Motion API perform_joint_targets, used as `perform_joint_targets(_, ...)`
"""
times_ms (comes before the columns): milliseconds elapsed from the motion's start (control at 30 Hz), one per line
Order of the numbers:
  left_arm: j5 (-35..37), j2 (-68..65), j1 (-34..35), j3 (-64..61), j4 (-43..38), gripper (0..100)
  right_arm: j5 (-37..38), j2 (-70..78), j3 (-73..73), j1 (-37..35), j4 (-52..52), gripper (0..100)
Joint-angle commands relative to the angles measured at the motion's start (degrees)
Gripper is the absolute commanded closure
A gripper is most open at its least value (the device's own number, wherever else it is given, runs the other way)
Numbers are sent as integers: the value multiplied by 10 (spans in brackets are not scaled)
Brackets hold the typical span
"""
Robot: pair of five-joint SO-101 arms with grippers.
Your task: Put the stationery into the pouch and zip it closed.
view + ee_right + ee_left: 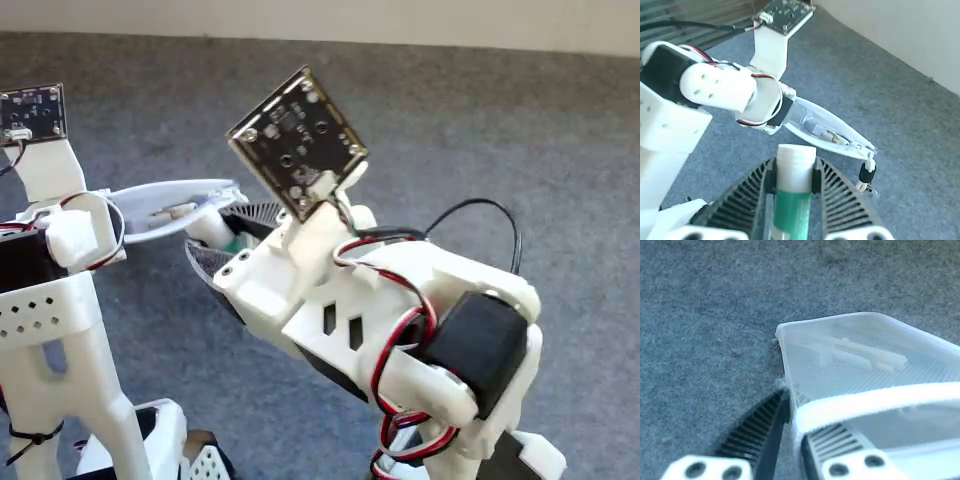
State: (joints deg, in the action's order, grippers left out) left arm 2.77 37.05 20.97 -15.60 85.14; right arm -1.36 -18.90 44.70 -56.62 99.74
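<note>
A translucent white pouch (165, 200) hangs above the grey table, held at one end by my left gripper (110, 225). In the left wrist view the pouch (860, 360) fills the area ahead of the left gripper (790, 407), whose jaws pinch its edge; pale stationery shows through the wall. My right gripper (793, 165) is shut on a glue stick (795, 200) with a white cap and green body, pointing toward the pouch (825, 131) a short way off. The pouch mouth gapes slightly, and its zipper pull (867, 176) dangles at the far end. From above, the glue stick (212, 229) sits just beside the pouch.
Grey felt-like table surface (480, 130) extends all around. A black cable (505, 215) loops behind the right arm. A pale wall (900, 35) borders the far side of the table.
</note>
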Motion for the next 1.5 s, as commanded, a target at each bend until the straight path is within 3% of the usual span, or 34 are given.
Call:
perform_joint_targets(0, -3, 26, -10, 7, 4, 990, 22, -51, -42, -7, -37, 995)
perform_joint_targets(267, -3, 27, -10, 7, 4, 990, 42, -173, -269, -6, -211, 995)
perform_joint_targets(667, -3, 27, -10, 7, 10, 990, 42, -331, -678, -5, -653, 995)
perform_joint_targets(1000, -3, 27, -10, 7, 10, 990, 45, -347, -845, -5, -938, 995)
perform_joint_targets(1267, -3, 27, -10, 7, 10, 991, 46, -345, -990, -4, -1277, 995)
perform_joint_targets(1467, -3, 27, -10, 7, 9, 991, 46, -281, -1022, -4, -1393, 995)
